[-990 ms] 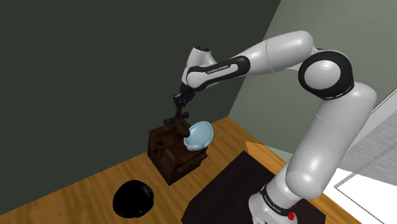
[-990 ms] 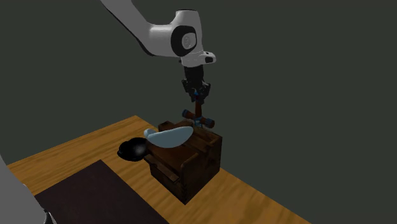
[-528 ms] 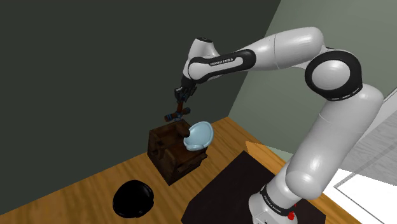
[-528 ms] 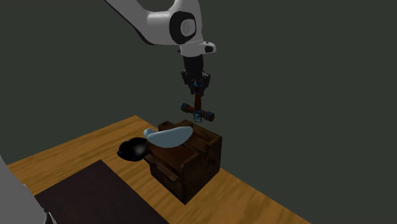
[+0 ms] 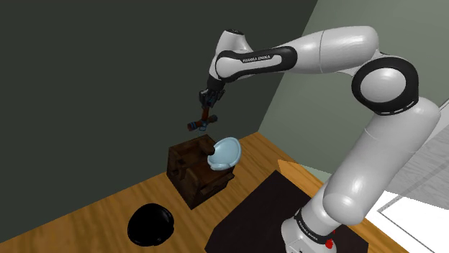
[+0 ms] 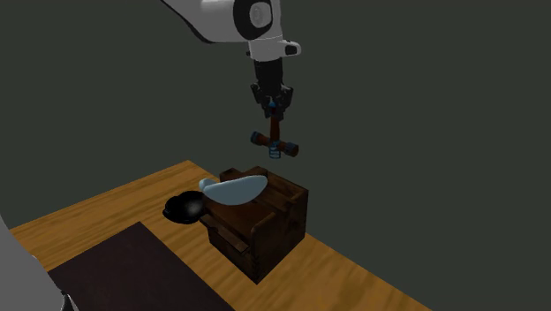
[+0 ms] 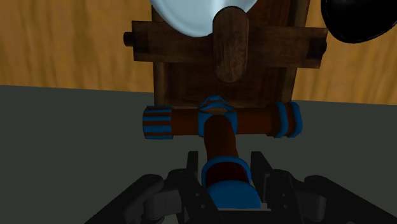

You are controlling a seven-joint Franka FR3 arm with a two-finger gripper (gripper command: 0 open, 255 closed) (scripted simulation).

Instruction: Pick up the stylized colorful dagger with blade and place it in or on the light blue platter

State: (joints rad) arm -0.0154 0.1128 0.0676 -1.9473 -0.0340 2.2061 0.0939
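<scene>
The dagger [image 5: 199, 123] is brown with blue bands and a short crossguard. It hangs in the air above the dark wooden crate [image 5: 193, 176], handle up, with my gripper [image 5: 206, 106] shut on the handle. From the second exterior view the gripper [image 6: 273, 110] points straight down, and the dagger [image 6: 274, 144] is clear of the crate [image 6: 274, 221]. The light blue platter [image 5: 225, 152] rests tilted on the crate top [image 6: 234, 188]. In the wrist view the black fingers [image 7: 191, 162] clasp the blue-capped handle of the dagger [image 7: 219, 121], with the platter [image 7: 184, 16] and crate [image 7: 191, 70] beyond it.
A black rounded object [image 5: 152, 225] lies on the wooden floor near the crate [image 6: 184, 208]. A dark rug [image 5: 266, 208] lies beside the arm's stand. A dark wall stands close behind the crate.
The arm has risen, carrying the dagger straight up from just above the crate top to well clear of it. Platter and crate have not moved.
</scene>
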